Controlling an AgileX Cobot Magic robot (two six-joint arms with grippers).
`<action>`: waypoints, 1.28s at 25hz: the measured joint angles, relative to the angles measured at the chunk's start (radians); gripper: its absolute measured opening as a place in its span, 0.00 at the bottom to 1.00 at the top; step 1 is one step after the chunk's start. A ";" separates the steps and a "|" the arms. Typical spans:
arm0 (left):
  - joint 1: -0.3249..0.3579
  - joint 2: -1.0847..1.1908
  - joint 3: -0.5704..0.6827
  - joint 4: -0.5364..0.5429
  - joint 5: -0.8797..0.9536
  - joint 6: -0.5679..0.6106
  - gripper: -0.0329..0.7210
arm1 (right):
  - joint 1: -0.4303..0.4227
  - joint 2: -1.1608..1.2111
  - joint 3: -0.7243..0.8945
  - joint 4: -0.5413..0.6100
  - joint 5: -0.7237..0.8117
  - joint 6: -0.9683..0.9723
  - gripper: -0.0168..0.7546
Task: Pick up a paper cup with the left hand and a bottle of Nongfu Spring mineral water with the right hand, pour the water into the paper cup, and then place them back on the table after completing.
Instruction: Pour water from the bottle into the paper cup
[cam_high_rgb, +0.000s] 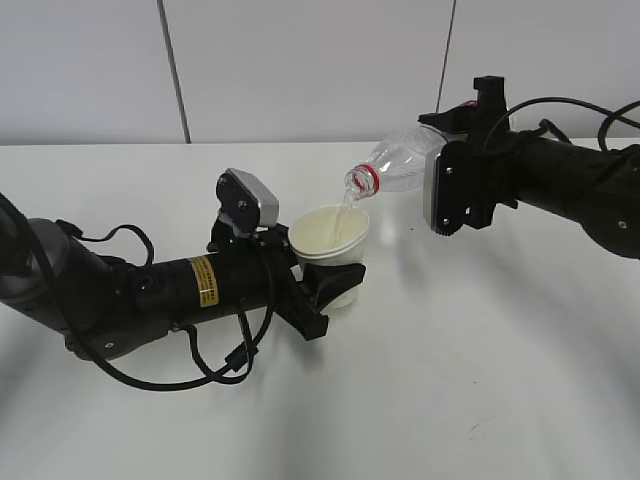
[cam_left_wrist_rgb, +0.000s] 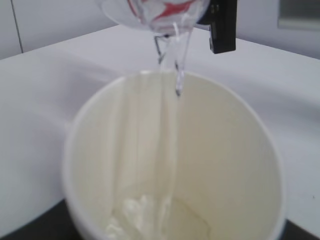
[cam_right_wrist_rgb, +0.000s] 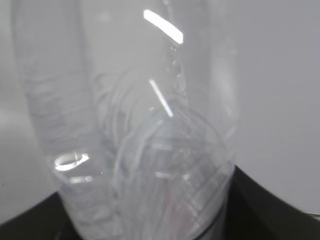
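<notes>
right hand (cam_high_rgb: 455, 185) is clamping the tilted bottle (cam_high_rgb: 400, 163), pouring water (cam_left_wrist_rgb: 167, 150) into the paper cup (cam_high_rgb: 330, 240) left hand (cam_high_rgb: 325, 285) is gripping mid-table; any drift is risking spill over the far rim.

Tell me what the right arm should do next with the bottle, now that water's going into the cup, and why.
Probably hold the tilt a moment longer. The bottle is tipped with its mouth over the paper cup, the water streams inside, and only a shallow pool covers the bottom, so the left hand should keep the cup steady.
</notes>
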 joint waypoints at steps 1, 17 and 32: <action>0.000 0.000 0.000 0.000 0.001 0.000 0.55 | 0.000 0.000 0.000 0.000 0.000 -0.002 0.55; 0.000 0.000 0.000 0.000 0.006 0.000 0.55 | 0.000 0.000 0.000 0.002 -0.002 -0.015 0.55; 0.000 0.000 0.000 0.000 0.010 0.000 0.55 | 0.000 0.000 0.000 0.006 -0.002 -0.019 0.55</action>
